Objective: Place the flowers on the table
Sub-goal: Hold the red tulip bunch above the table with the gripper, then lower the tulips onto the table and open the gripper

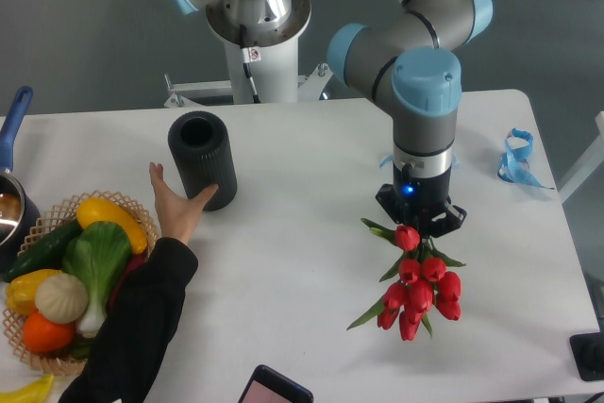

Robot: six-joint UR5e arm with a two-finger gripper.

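The flowers, a bunch of red tulips with green leaves, are at the right front of the white table. Their red heads point toward the front edge. Their stem ends run up under my gripper, which points straight down over them and appears shut on the stems. The fingertips are hidden behind the top tulip and the leaves. I cannot tell whether the bunch touches the tabletop or hangs just above it.
A black cylinder stands left of centre with a person's hand against it. A wicker basket of vegetables sits at the left front edge. A blue ribbon lies at the far right. A phone lies at the front edge.
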